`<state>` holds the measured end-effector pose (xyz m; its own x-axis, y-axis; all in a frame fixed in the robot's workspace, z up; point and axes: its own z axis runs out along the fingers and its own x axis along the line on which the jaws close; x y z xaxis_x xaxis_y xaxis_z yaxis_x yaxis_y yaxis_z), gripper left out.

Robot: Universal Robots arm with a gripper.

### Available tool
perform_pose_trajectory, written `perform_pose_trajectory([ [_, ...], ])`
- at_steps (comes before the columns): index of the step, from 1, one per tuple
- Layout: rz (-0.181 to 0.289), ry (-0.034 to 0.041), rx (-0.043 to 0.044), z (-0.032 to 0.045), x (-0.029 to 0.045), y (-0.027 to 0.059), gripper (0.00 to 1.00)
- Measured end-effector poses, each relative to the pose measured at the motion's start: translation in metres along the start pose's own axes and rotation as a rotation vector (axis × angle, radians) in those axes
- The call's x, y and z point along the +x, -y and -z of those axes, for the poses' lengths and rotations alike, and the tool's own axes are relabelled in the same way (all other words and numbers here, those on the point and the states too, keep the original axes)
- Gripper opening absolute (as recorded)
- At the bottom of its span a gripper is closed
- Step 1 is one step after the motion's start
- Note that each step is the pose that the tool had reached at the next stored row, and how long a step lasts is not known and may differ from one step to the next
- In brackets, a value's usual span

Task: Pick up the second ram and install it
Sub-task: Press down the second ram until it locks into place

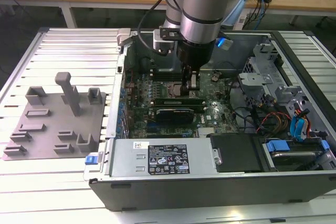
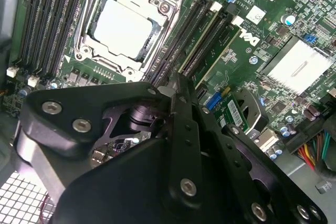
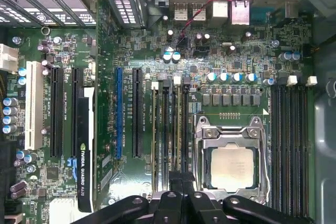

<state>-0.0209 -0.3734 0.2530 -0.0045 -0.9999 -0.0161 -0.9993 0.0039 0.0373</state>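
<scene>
Black claw linkages (image 2: 178,145) crowd the second wrist view, the fingers drawn close together over the bank of memory slots beside the processor socket (image 2: 123,27). From the first wrist view the fingertips (image 3: 181,187) sit just above those same slots, next to the bare silver processor (image 3: 233,169). A thin dark strip stands edge-on in one slot between white latches; it looks like the second ram (image 3: 185,129), seated among the neighbouring slots, though whether the claw pinches it or merely presses on it I cannot tell.

Across the exterior view, the open computer case (image 1: 157,187) lies on its side on the slatted surface (image 1: 63,40). Inside it sit the green motherboard (image 1: 142,103), a power supply (image 1: 163,158) with a black label along the near wall, a dark graphics card (image 1: 173,115), and drive bays with blue tabs (image 1: 299,150) toward the exterior view's right. The arm (image 1: 202,3) reaches down into the case, its claw low over the board.

Well apart, at the exterior view's left, a grey tray (image 1: 52,124) of plastic blocks rests on the surface.
</scene>
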Motion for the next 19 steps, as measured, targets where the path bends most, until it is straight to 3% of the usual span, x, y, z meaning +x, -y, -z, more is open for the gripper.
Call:
perform_pose_trajectory([
  [3,0.0,0.0001,0.0,0.0,0.0,-0.0011,0.08],
  [5,0.0,0.0002,0.0005,-0.0008,0.0001,-0.0118,0.08],
  [12,0.0,0.0001,0.0006,-0.0072,0.0003,-0.036,0.08],
  [13,0.0,0.0001,0.0006,-0.0105,0.0003,-0.0454,0.08],
  [14,0.0,0.0001,0.0006,-0.0122,0.0004,-0.0493,0.08],
  [19,0.0,0.0,0.0006,-0.0207,0.0006,-0.0593,0.08],
])
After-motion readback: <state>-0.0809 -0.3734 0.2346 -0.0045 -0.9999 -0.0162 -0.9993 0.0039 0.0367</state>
